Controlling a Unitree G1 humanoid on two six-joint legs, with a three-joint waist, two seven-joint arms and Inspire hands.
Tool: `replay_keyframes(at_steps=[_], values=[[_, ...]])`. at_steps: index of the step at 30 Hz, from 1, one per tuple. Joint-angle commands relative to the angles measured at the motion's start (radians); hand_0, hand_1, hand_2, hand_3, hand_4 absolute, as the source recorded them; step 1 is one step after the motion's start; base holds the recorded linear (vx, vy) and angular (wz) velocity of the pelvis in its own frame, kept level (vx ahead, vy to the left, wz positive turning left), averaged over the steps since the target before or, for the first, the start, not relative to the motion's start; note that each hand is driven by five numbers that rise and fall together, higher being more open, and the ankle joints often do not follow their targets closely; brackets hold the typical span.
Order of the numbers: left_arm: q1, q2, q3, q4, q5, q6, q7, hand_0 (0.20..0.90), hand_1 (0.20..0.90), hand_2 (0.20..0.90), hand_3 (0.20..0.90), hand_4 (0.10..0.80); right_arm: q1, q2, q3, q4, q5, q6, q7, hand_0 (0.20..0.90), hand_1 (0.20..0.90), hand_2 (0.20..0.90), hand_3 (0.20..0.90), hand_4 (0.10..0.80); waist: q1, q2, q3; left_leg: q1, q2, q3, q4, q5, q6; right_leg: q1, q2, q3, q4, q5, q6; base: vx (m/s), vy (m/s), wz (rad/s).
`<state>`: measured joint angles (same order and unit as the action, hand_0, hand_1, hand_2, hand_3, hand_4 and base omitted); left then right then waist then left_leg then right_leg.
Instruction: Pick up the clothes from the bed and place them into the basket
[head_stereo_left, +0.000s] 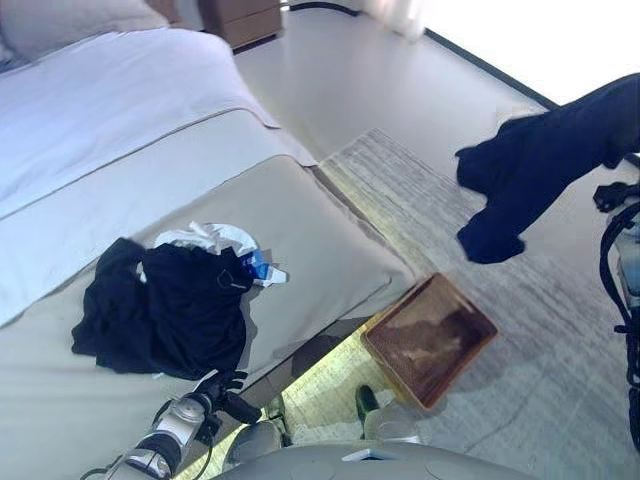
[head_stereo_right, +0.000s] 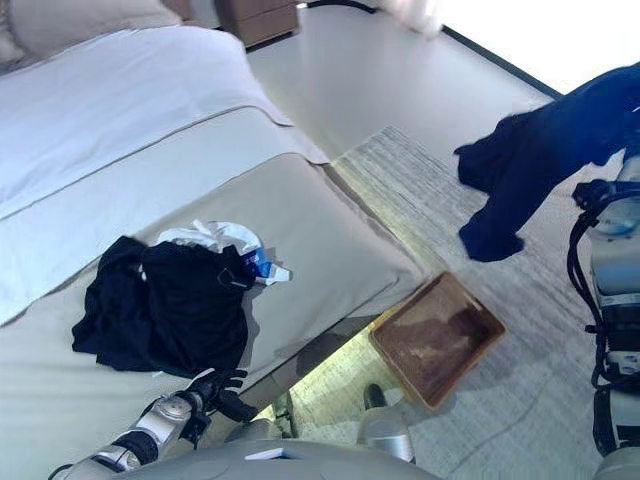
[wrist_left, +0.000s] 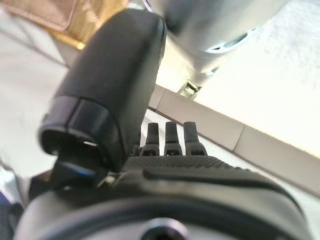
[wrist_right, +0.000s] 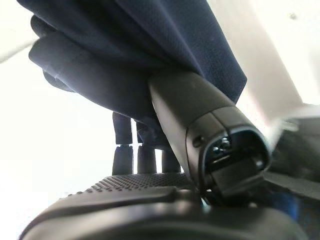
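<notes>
A pile of black clothes (head_stereo_left: 165, 305) lies on the beige bed cover (head_stereo_left: 310, 240), with a white and blue garment (head_stereo_left: 225, 242) at its far edge. My right hand (wrist_right: 150, 197) is shut on a dark navy garment (head_stereo_left: 535, 165), which hangs in the air to the right, above the rug and beyond the basket. The cloth is pinched between thumb and fingers in the right wrist view (wrist_right: 150, 45). The brown wicker basket (head_stereo_left: 430, 340) stands empty on the rug by the bed's corner. My left hand (head_stereo_left: 225, 388) is open and empty at the bed's near edge, just below the black pile.
A grey rug (head_stereo_left: 520, 300) covers the floor right of the bed. The white duvet (head_stereo_left: 120, 100) and a pillow (head_stereo_left: 70, 20) lie further up the bed. A wooden nightstand (head_stereo_left: 242, 18) stands at the far end.
</notes>
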<state>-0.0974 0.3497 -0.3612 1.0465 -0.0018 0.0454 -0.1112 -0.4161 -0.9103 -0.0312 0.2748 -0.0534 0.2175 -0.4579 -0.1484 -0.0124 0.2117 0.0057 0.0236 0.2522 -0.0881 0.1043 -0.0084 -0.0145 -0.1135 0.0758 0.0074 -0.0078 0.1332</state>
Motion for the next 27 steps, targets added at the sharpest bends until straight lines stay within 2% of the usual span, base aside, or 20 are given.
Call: replay_keyframes(at_steps=[1,6,8,12,13,14,15,16,18,21,27], values=[[-0.090,0.021,-0.043,0.011,-0.052,-0.039,0.037,0.900,0.900,0.900,0.900,0.800,-0.130,-0.020,0.016,0.002,-0.029,-0.070,-0.006,0.300,0.300,0.300,0.200,0.100,0.019,0.031,0.073,-0.036,-0.044,-0.046,0.178,-0.207,0.066,-0.137,0.026,-0.085,0.158,-0.012,-0.057,-0.359,-0.019,-0.37],[-0.182,-0.003,-0.078,-0.080,-0.116,-0.094,0.059,0.900,0.900,0.900,0.900,0.800,-0.200,0.004,0.091,0.123,-0.042,-0.034,-0.017,0.300,0.300,0.300,0.200,0.100,-0.003,0.100,0.202,-0.152,-0.053,-0.042,0.294,-0.219,0.063,-0.260,0.002,-0.078,0.262,-0.032,-0.080,-0.236,0.008,-0.18],[-0.197,-0.008,-0.082,-0.095,-0.133,-0.101,0.064,0.900,0.900,0.900,0.900,0.800,-0.225,0.009,0.115,0.161,-0.026,-0.026,-0.011,0.300,0.300,0.300,0.200,0.100,-0.007,0.116,0.224,-0.175,-0.056,-0.036,0.318,-0.223,0.060,-0.286,-0.003,-0.079,0.279,-0.035,-0.086,-0.128,-0.009,-0.17],[-0.226,-0.010,-0.102,-0.120,-0.160,-0.131,0.075,0.900,0.900,0.900,0.900,0.800,-0.366,0.012,0.222,0.311,-0.035,0.013,0.001,0.300,0.300,0.300,0.200,0.100,-0.014,0.174,0.285,-0.282,-0.065,-0.013,0.441,-0.253,0.053,-0.397,-0.029,-0.078,0.351,-0.054,-0.107,-0.086,-0.004,-0.09],[-0.227,-0.008,-0.105,-0.124,-0.172,-0.132,0.075,0.900,0.900,0.900,0.900,0.800,-0.389,0.010,0.243,0.331,-0.035,0.022,0.003,0.300,0.300,0.300,0.200,0.100,-0.014,0.188,0.292,-0.293,-0.066,-0.025,0.463,-0.280,0.046,-0.412,-0.027,-0.072,0.378,-0.086,-0.105,-0.084,-0.005,-0.10],[-0.229,-0.008,-0.103,-0.126,-0.174,-0.130,0.075,0.900,0.900,0.900,0.900,0.800,-0.400,0.010,0.251,0.336,-0.035,0.031,0.008,0.340,0.340,0.340,0.247,0.147,-0.016,0.188,0.295,-0.311,-0.065,-0.013,0.464,-0.258,0.052,-0.429,-0.029,-0.075,0.374,-0.062,-0.112,0.018,0.009,-0.13],[-0.226,-0.005,-0.104,-0.137,-0.181,-0.132,0.068,0.900,0.900,0.900,0.900,0.800,-0.448,0.011,0.284,0.383,-0.032,0.050,0.000,0.900,0.900,0.900,0.900,0.800,-0.012,0.212,0.308,-0.334,-0.067,-0.027,0.493,-0.284,0.045,-0.456,-0.027,-0.069,0.408,-0.096,-0.112,-0.038,-0.001,-0.05],[-0.226,-0.005,-0.103,-0.138,-0.181,-0.132,0.068,0.900,0.900,0.900,0.900,0.800,-0.453,0.011,0.288,0.386,-0.030,0.053,0.000,0.900,0.900,0.900,0.900,0.800,-0.013,0.213,0.307,-0.338,-0.067,-0.026,0.495,-0.284,0.045,-0.460,-0.027,-0.068,0.410,-0.097,-0.113,0.031,0.034,-0.04],[-0.213,-0.003,-0.114,-0.153,-0.196,-0.137,0.060,0.900,0.900,0.900,0.900,0.800,-0.533,0.015,0.341,0.473,-0.043,0.084,0.001,0.900,0.900,0.900,0.900,0.800,-0.004,0.249,0.308,-0.379,-0.074,-0.027,0.495,-0.275,0.041,-0.509,-0.024,-0.060,0.425,-0.105,-0.120,-0.025,0.053,-0.03],[-0.199,-0.004,-0.121,-0.169,-0.210,-0.137,0.051,0.900,0.900,0.900,0.900,0.800,-0.580,0.018,0.370,0.538,-0.045,0.110,-0.005,0.900,0.900,0.900,0.900,0.800,0.005,0.276,0.308,-0.398,-0.079,-0.027,0.476,-0.259,0.035,-0.532,-0.025,-0.057,0.419,-0.103,-0.119,0.008,0.050,-0.01],[-0.179,0.004,-0.137,-0.196,-0.236,-0.124,0.042,0.900,0.900,0.900,0.900,0.800,-0.583,0.009,0.370,0.593,-0.017,0.141,-0.012,0.900,0.900,0.900,0.900,0.800,0.016,0.288,0.308,-0.415,-0.082,-0.030,0.442,-0.233,0.023,-0.550,-0.024,-0.065,0.383,-0.081,-0.114,0.005,0.007,0.01]])
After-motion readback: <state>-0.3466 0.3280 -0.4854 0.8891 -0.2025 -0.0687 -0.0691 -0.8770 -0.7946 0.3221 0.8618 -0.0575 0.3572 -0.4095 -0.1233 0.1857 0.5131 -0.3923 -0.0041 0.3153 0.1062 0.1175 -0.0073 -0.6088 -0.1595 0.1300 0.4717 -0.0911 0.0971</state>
